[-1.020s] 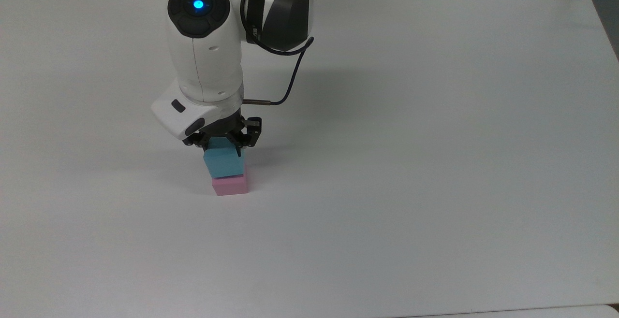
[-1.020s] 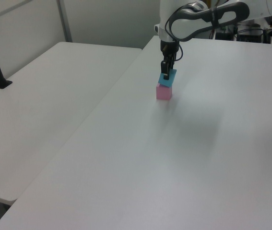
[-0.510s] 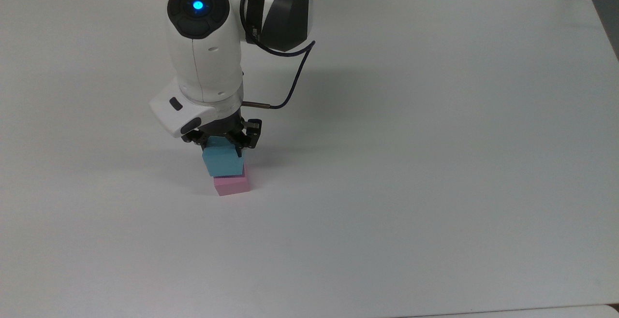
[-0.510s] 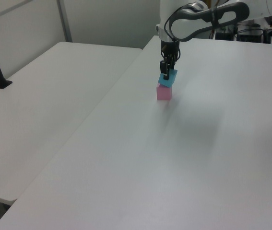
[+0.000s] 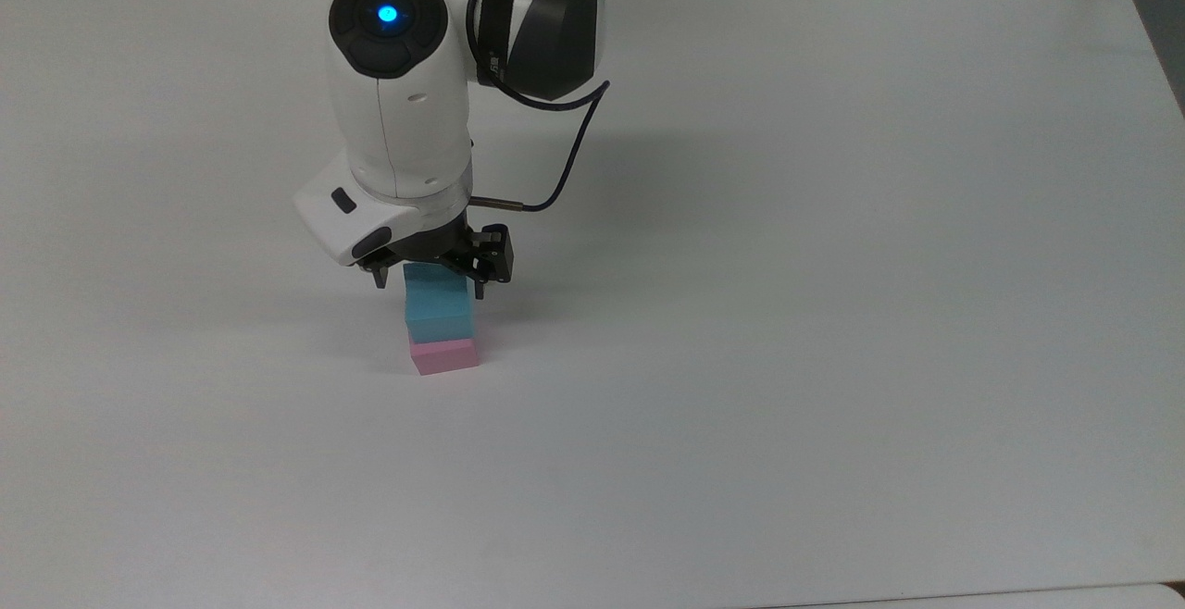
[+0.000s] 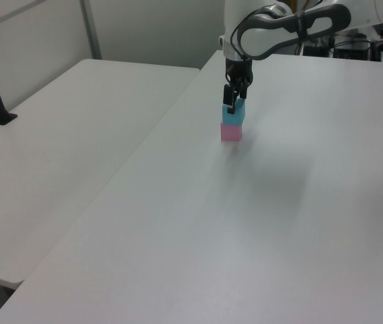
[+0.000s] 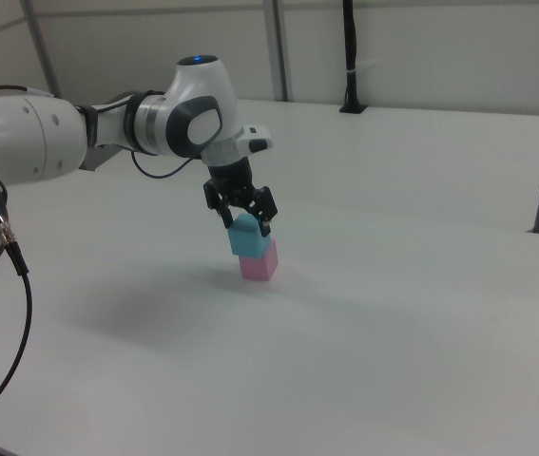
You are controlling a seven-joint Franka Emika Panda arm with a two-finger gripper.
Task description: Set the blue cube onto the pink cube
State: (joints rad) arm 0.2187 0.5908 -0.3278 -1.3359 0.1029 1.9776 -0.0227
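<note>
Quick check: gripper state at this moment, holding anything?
Gripper: open, fingers spread either side of the blue cube and holding nothing; the cube sits on the pink cube.

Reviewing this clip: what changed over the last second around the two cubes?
The gripper opened its jaws and let go of the blue cube, which went from tilted in the grasp to sitting flat and squared on the pink cube. The gripper also rose a little, jaws now flanking the blue cube's top. The pink cube and the table stayed put.
</note>
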